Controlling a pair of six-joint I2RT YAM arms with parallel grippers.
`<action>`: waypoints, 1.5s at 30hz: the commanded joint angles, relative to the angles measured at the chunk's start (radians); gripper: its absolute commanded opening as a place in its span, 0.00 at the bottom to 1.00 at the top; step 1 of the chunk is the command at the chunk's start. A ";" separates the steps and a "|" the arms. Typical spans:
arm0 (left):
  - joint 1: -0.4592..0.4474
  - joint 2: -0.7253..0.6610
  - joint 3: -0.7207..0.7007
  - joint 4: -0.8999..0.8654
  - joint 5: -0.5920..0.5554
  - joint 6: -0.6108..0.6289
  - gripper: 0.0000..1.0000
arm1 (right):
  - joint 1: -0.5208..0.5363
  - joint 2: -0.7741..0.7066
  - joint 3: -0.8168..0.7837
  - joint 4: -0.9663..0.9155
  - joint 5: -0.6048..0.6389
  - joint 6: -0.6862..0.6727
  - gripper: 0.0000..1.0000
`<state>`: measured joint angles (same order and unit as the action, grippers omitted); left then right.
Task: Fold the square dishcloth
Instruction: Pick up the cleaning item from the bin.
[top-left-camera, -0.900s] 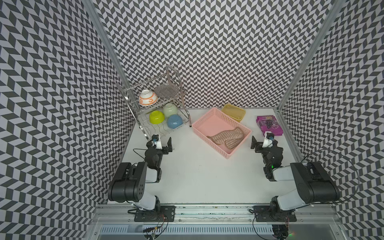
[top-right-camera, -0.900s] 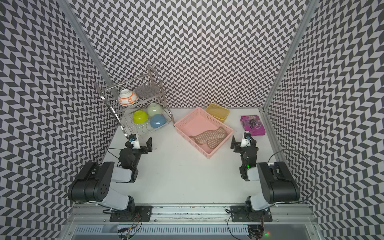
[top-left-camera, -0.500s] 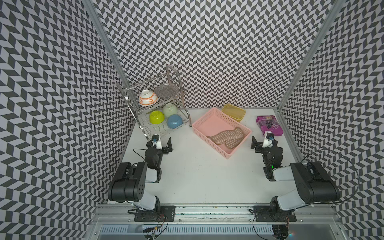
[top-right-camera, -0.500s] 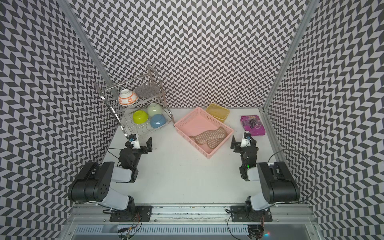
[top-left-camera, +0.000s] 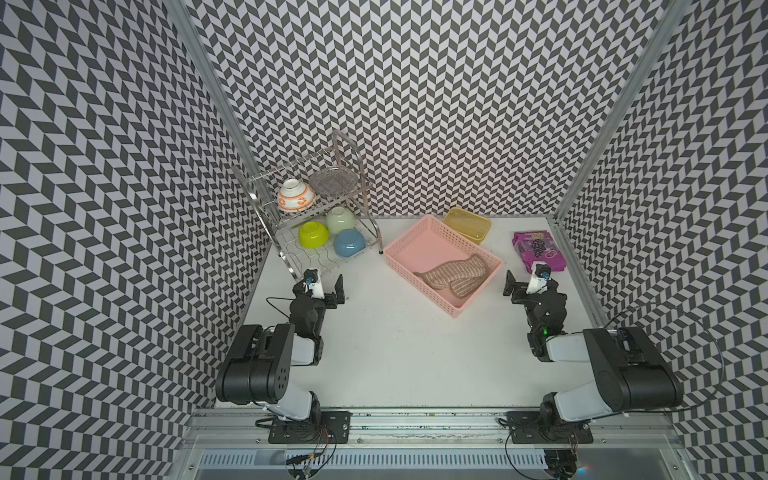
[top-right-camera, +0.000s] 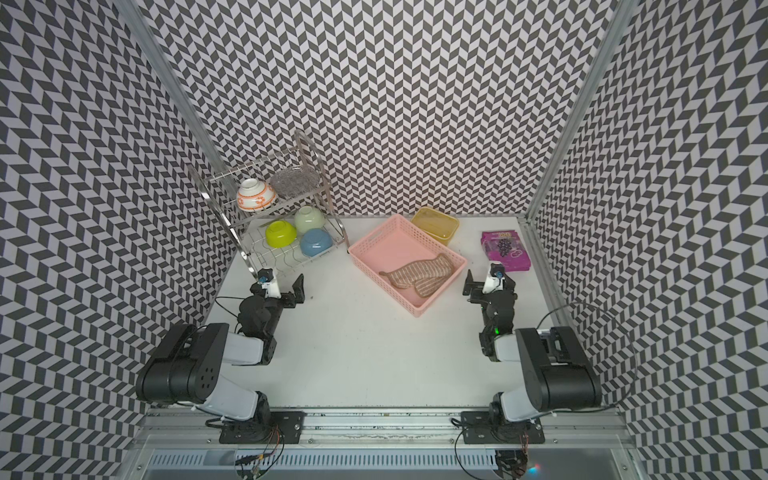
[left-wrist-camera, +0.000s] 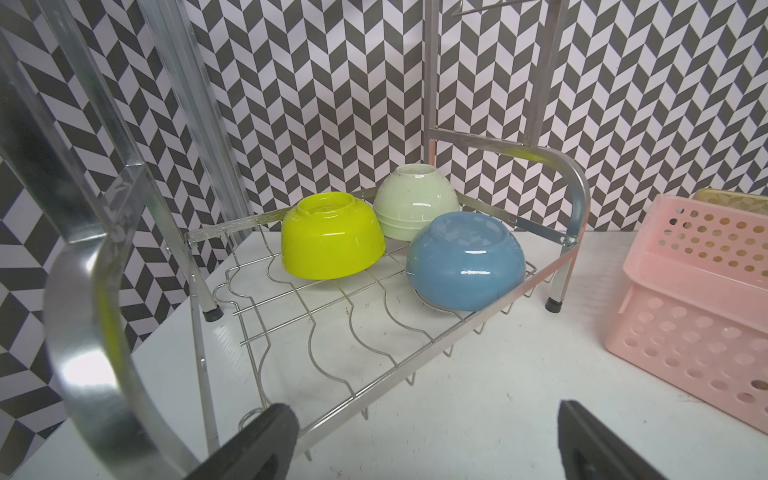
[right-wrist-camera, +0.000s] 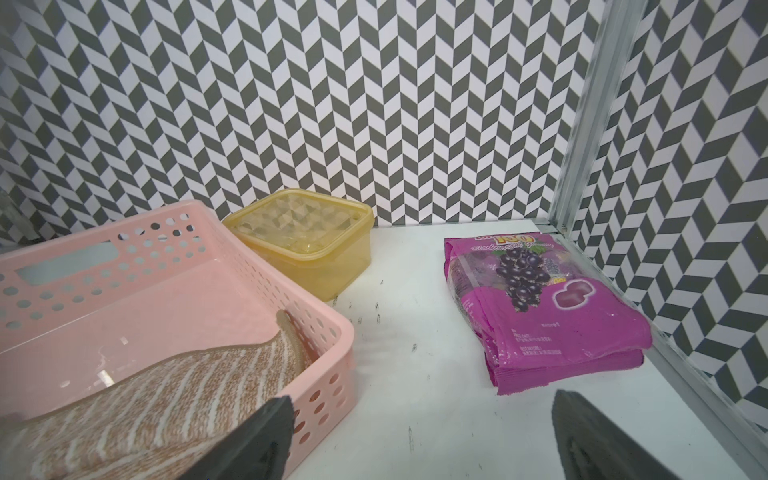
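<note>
Square dishcloth (top-left-camera: 451, 277) bunched in pink basket (top-left-camera: 430, 249)
Nearest, left gripper (top-left-camera: 319, 291) and right gripper (top-left-camera: 532, 286), both spread wide and empty; lying between them in basket's near corner, closer to right one, touching neither; yellow lidded container (top-left-camera: 467, 224) behind.

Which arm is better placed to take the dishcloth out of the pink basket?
Probably the right: the right gripper, open, stands beside the basket end where the dishcloth lies; the left gripper, also open, faces the dish rack, farther away.
</note>
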<state>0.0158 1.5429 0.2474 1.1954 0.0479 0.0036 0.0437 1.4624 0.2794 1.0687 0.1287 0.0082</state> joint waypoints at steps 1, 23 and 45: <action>0.007 -0.027 0.054 -0.059 0.003 -0.004 1.00 | 0.005 -0.087 0.035 -0.042 0.083 0.040 1.00; -0.062 -0.478 0.045 -0.424 -0.008 -0.137 1.00 | 0.132 -0.091 0.601 -0.980 -0.029 0.207 0.99; -0.102 -0.492 0.047 -0.449 -0.005 -0.122 1.00 | 0.406 0.500 1.104 -1.418 0.029 0.252 0.98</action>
<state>-0.0792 1.0466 0.2859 0.7586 0.0395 -0.1249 0.4469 1.9331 1.3499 -0.2882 0.1322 0.2348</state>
